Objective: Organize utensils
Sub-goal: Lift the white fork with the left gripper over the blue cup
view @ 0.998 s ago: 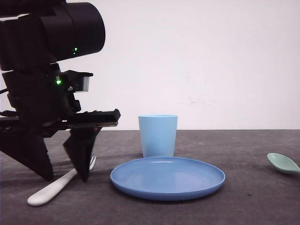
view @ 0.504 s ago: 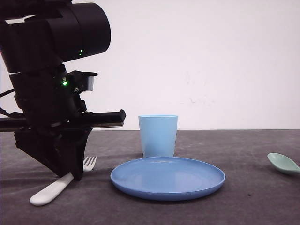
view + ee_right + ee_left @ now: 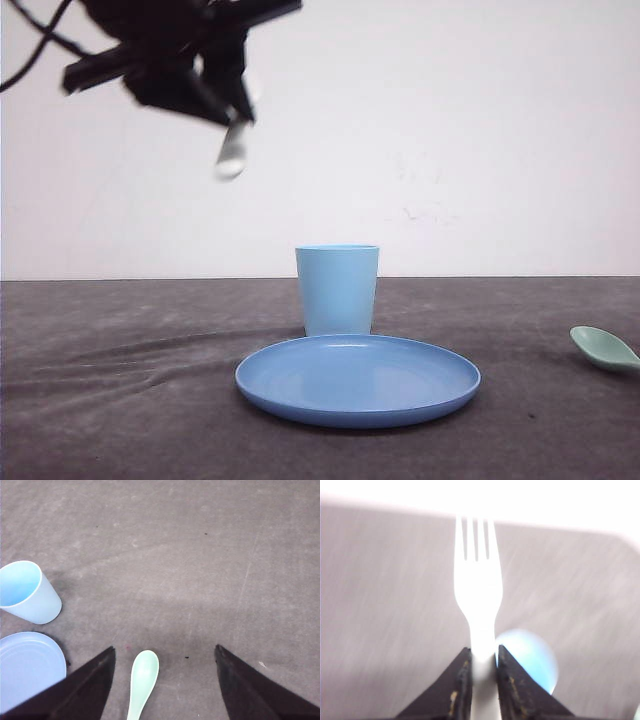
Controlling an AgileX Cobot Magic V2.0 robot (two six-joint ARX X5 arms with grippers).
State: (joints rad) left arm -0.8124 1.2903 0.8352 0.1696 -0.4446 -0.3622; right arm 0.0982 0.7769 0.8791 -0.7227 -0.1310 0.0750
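High above the table's left side, my left gripper (image 3: 218, 95) is shut on the white fork (image 3: 232, 152), whose blurred end hangs below the jaws. In the left wrist view the fork (image 3: 477, 590) sticks out from between the closed fingers (image 3: 461, 680), tines pointing away. The pale mint-green spoon (image 3: 603, 349) lies on the table at the far right. My right gripper (image 3: 165, 649) hovers open over it, and the spoon (image 3: 143, 677) lies between the two spread fingers, nearer one of them, untouched.
A light blue cup (image 3: 337, 290) stands upright at the table's middle, behind a blue round plate (image 3: 358, 378). Cup (image 3: 25, 592) and plate (image 3: 27, 665) lie off to one side of the spoon. The cup (image 3: 527, 660) is a blur below the fork. The dark table (image 3: 120, 420) spreads around them.
The left gripper closed on the fork where it lay on the table at the left and has lifted it high into the air. Spoon, cup and plate have not moved.
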